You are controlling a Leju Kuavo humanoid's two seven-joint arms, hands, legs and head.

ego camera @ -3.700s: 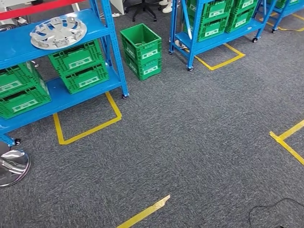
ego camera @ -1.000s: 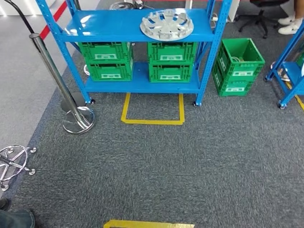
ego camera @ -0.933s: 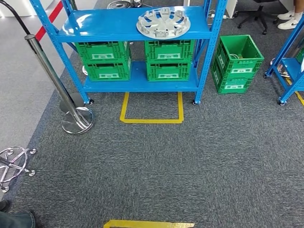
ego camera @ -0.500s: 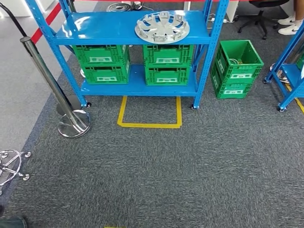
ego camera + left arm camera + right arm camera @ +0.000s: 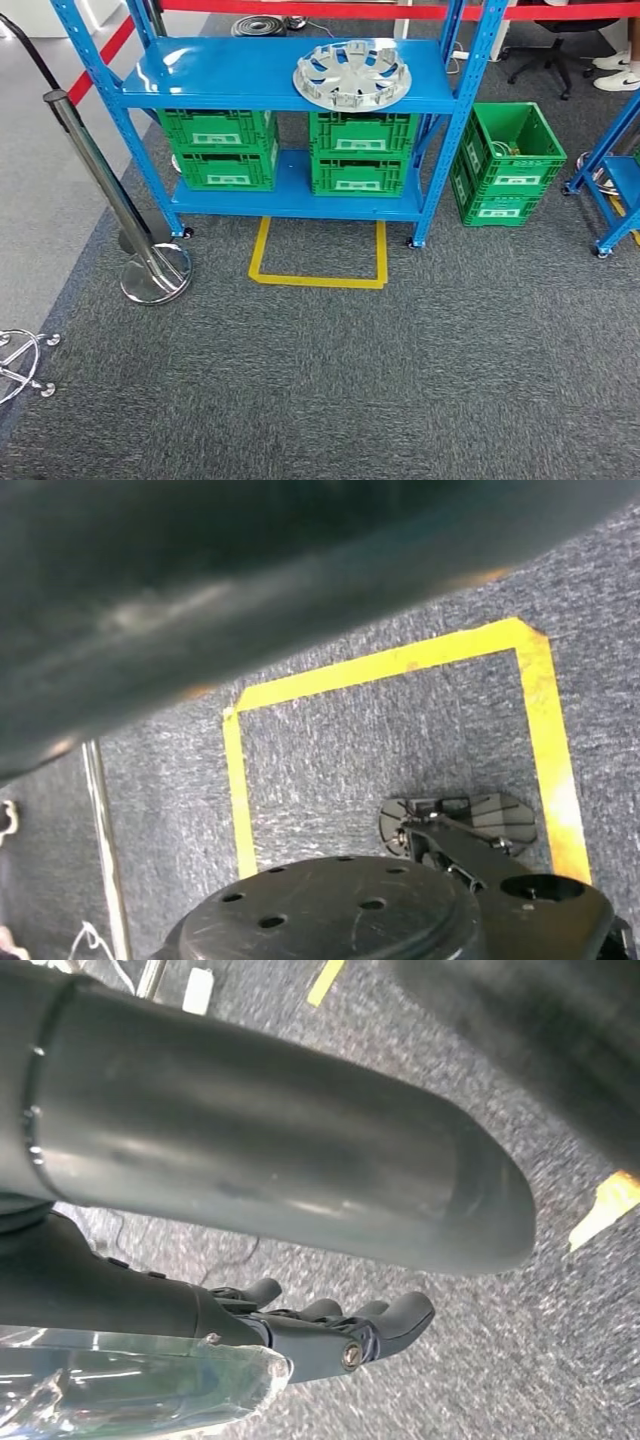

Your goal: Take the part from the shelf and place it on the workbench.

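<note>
The part is a silver spoked wheel cover [image 5: 352,73]. It lies flat on the top board of the blue shelf [image 5: 226,75], right of the middle, straight ahead of me across the carpet. In the right wrist view my right hand [image 5: 340,1330] hangs over the grey carpet, its dark fingers stretched out and slightly curved with nothing in them. It is far from the shelf and the part.
Green crates [image 5: 219,148] [image 5: 361,152] fill the lower shelf board. Two stacked green crates [image 5: 507,165] stand on the floor to the right, beside another blue rack [image 5: 611,180]. A chrome stanchion [image 5: 106,185] leans at the left. A yellow tape rectangle [image 5: 318,281] marks the floor before the shelf.
The whole picture has swung: the camera turned from having the shelf at its far left to facing it head-on, then shifted slightly. The wheel cover stays on the shelf.
</note>
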